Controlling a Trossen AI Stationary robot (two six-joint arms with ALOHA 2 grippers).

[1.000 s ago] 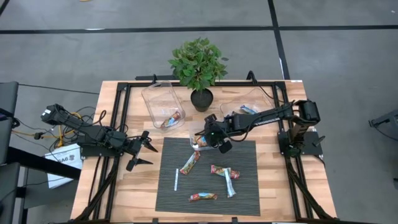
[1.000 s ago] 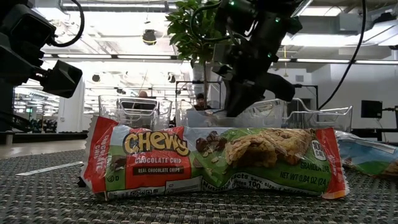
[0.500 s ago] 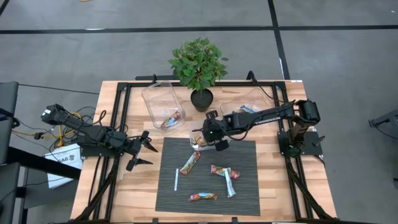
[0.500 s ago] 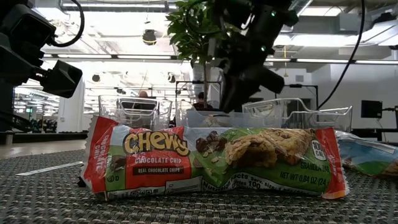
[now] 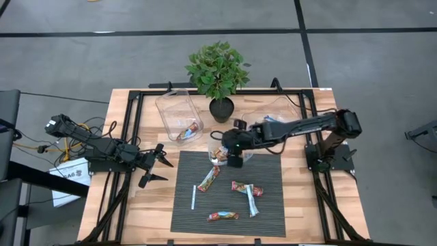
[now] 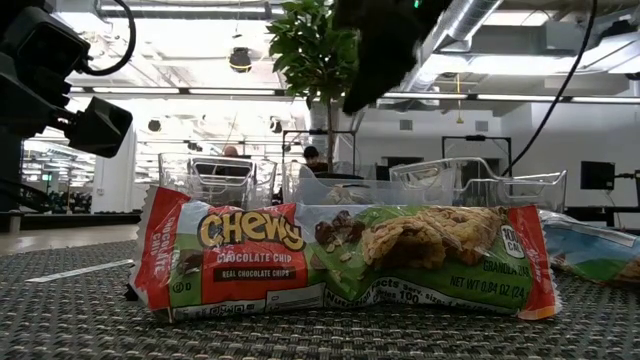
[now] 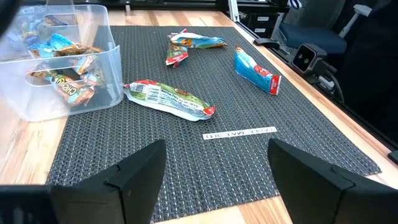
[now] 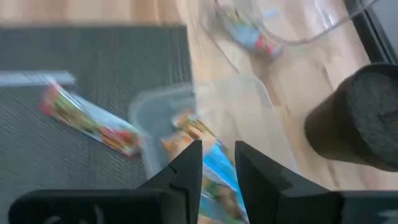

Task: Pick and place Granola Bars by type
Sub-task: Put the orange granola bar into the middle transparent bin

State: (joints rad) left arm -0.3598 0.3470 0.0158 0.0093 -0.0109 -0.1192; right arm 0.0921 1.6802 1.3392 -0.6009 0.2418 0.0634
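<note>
Right gripper is seen above the small clear container at the far edge of the dark mat; its fingers stand slightly parted with nothing between them. Several granola bars lie inside that container. Four more bars are spread on the mat nearer than the container, beside a thin white label strip. Left gripper rests wide open, well left of the container.

Mat dark grey, woven ribbed. Table light wood planks. Bar green-red wrapper, yellow lettering. Bar beyond left gripper blue, red-tipped. Label strip white. Plant green, pot black.
</note>
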